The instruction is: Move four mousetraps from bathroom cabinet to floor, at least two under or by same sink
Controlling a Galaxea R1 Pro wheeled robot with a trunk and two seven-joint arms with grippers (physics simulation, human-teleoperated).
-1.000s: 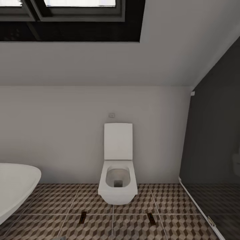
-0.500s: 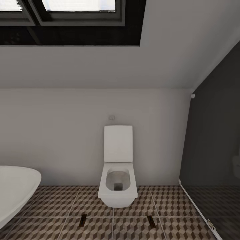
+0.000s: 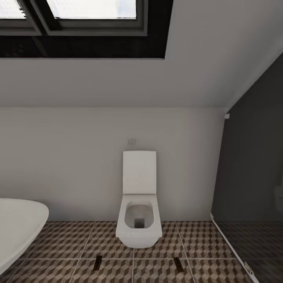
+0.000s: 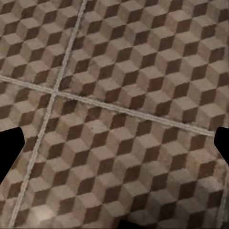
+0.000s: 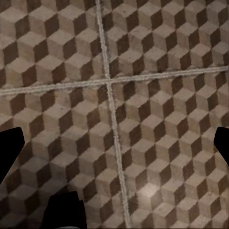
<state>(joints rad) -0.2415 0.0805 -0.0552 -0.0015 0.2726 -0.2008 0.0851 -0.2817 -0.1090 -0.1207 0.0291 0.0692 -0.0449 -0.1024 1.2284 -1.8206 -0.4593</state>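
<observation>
Two small flat dark-brown mousetraps lie on the bathroom floor in front of the toilet, one toward the left and one toward the right. My left gripper hangs open over bare patterned tiles, its black fingertips far apart with nothing between them. My right gripper is also open above a crossing of grout lines, fingertips wide apart and empty.
A white toilet stands against the back wall, lid up. The rim of a white oval bathtub juts in at the left. A dark glass shower screen closes the right side. A skylight sits overhead.
The head camera has tilted upward, so the whole picture has slid down. The two mousetraps on the floor keep their places relative to the toilet.
</observation>
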